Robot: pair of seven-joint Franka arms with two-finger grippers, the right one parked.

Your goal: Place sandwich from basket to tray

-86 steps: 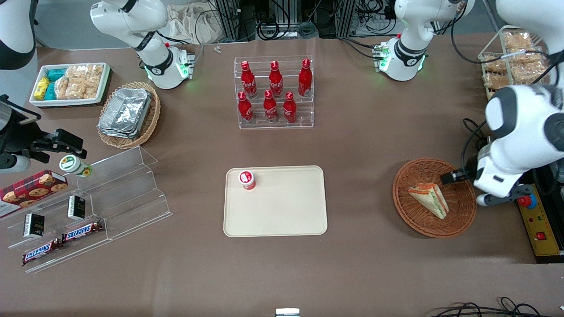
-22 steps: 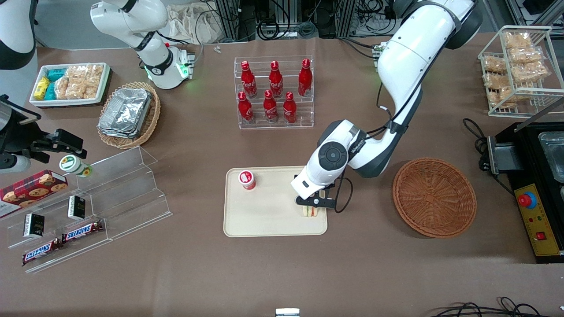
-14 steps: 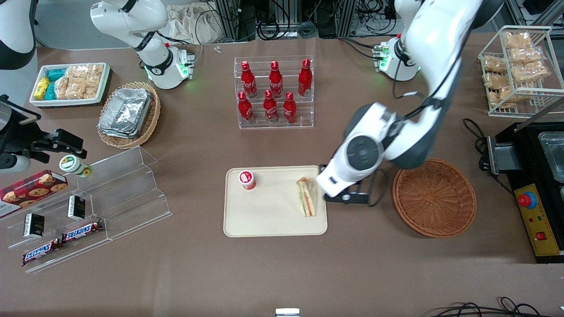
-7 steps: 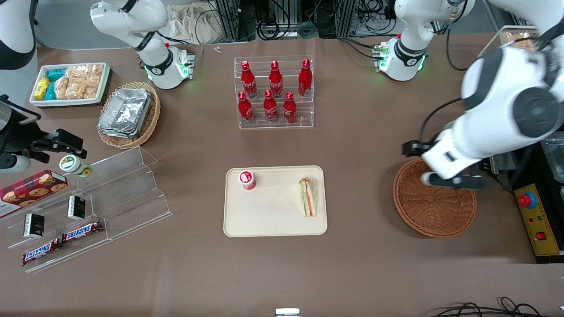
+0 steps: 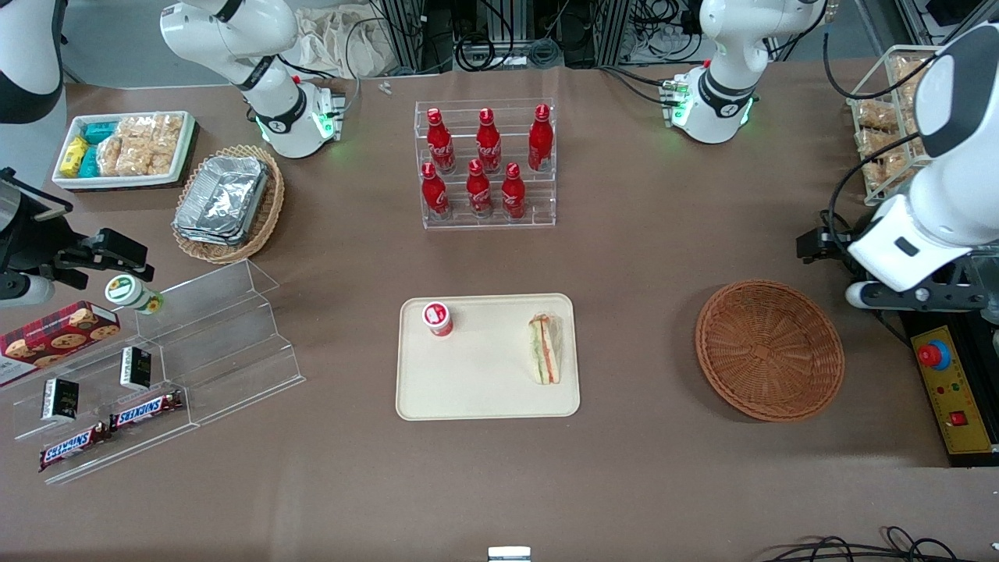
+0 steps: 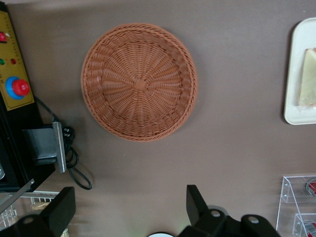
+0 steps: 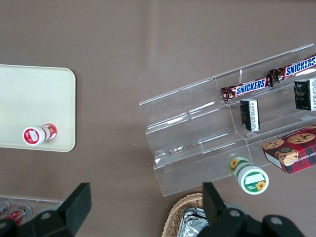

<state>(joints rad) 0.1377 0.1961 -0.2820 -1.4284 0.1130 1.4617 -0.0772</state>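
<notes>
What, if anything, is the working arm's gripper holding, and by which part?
Nothing. The gripper is open and empty above the table beside the basket; the sandwich lies on the tray.

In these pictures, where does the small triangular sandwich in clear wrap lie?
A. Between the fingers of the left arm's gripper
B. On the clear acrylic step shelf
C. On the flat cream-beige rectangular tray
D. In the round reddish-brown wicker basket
C. The triangular wrapped sandwich rests on the cream-beige rectangular tray, near its edge toward the round reddish-brown wicker basket, which holds nothing, while the left arm's gripper hangs open above the table beside that basket.
</notes>
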